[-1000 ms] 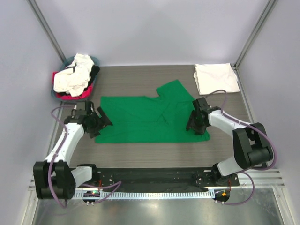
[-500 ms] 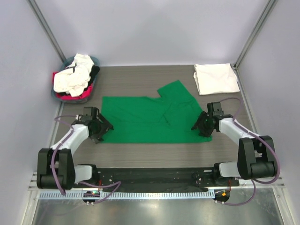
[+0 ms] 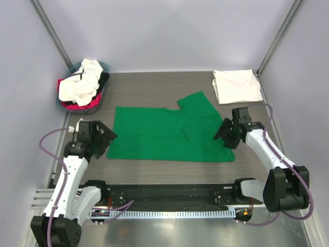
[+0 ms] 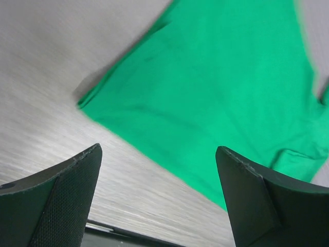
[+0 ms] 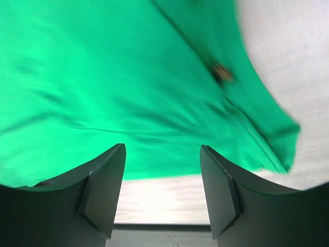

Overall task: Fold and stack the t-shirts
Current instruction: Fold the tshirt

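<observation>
A spread shirt [image 3: 164, 135] lies mid-table [image 3: 149, 87], towards the near edge. A folded shirt [image 3: 236, 86] sits in the far right corner. The basket [image 3: 104, 66], with a heap of shirts [image 3: 79, 85] in it, stands in the far left corner. The left gripper [image 3: 105, 138] is just left of the spread shirt, and the right gripper [image 3: 224, 135] is over its right end.

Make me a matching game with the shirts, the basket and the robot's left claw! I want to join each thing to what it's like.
Things:
1. green t-shirt
2. white t-shirt
3. basket
4. left claw

What it's like:
A. round, in the far left corner
B. open, holding nothing
C. spread out in the middle of the table
D. folded, in the far right corner

Right pairs: 1-C, 2-D, 3-A, 4-B.
</observation>
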